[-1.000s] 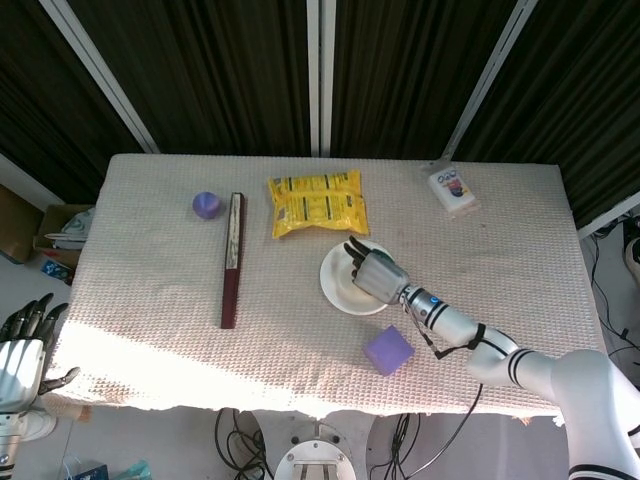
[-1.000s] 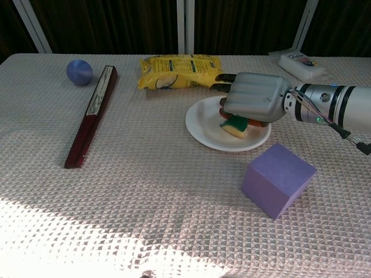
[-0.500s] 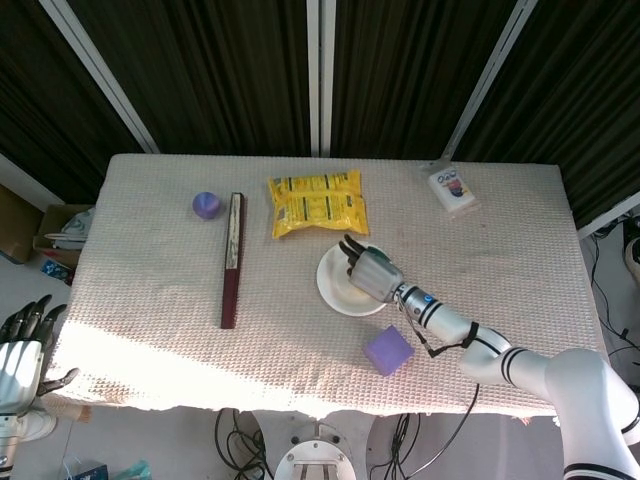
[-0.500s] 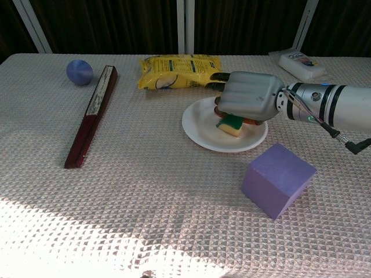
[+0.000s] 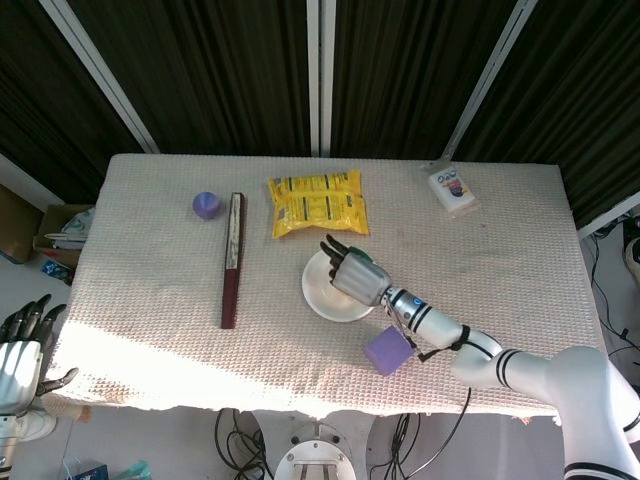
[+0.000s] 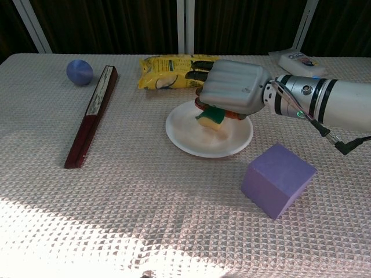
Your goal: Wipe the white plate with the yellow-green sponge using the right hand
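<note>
The right robot hand (image 6: 232, 88) is clamping the yellow-green sponge (image 6: 211, 118) and pressing it onto the round white plate (image 6: 191, 137), which is sitting on the cloth-covered surface (image 6: 145, 202). Sideways pressure could be dragging the light plate away from the purple foam cube (image 6: 278, 179). The palm is hiding the grip; the left robot hand (image 5: 18, 345), fingers apart, is partly cut off.

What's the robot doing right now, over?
Right hand holds yellow-green sponge on white plate. Left hand open, off the table. Purple cube near the plate, not touching.
</note>
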Controlling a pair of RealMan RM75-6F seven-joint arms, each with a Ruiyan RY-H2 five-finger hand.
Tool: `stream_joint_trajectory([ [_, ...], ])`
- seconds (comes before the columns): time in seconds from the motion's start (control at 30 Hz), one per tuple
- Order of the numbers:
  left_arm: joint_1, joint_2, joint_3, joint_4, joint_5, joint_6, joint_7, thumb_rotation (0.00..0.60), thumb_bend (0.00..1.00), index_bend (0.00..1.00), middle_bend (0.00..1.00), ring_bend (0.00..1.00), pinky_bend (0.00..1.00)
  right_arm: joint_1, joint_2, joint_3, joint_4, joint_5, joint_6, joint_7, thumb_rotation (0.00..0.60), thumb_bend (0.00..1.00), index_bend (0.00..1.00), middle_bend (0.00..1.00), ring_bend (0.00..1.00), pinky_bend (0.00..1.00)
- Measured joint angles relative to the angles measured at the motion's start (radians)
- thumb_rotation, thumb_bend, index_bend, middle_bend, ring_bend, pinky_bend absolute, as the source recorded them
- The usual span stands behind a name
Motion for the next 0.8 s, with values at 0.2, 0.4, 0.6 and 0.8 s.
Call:
stream_joint_trajectory([
  [0.2, 0.003, -0.002, 0.002, 0.003, -0.004, -0.002, -0.002, 0.600, 0.06, 0.14, 0.02, 0.05, 0.12, 0.010, -0.028, -0.011, 0.023, 0.005, -0.042, -0.017, 0.600, 0.38, 0.46, 0.36, 0.04, 0.00],
  [0.4, 0.003, -0.004, 0.001, 0.007, -0.008, -0.004, -0.007, 0.600, 0.06, 0.14, 0.02, 0.05, 0.12, 0.021, -0.068, -0.031, 0.098, 0.001, -0.078, -0.070, 0.600, 0.38, 0.45, 0.35, 0.04, 0.00],
  [0.6, 0.000, -0.006, -0.002, 0.012, -0.007, -0.006, -0.013, 0.600, 0.06, 0.14, 0.02, 0.05, 0.12, 0.007, -0.038, -0.014, 0.082, 0.027, -0.061, -0.097, 0.600, 0.38, 0.45, 0.35, 0.04, 0.00],
  [0.8, 0.002, -0.005, -0.002, 0.010, -0.004, -0.002, -0.012, 0.600, 0.06, 0.14, 0.02, 0.05, 0.12, 0.006, -0.023, 0.006, 0.025, 0.037, -0.036, -0.068, 0.600, 0.38, 0.45, 0.35, 0.04, 0.00],
])
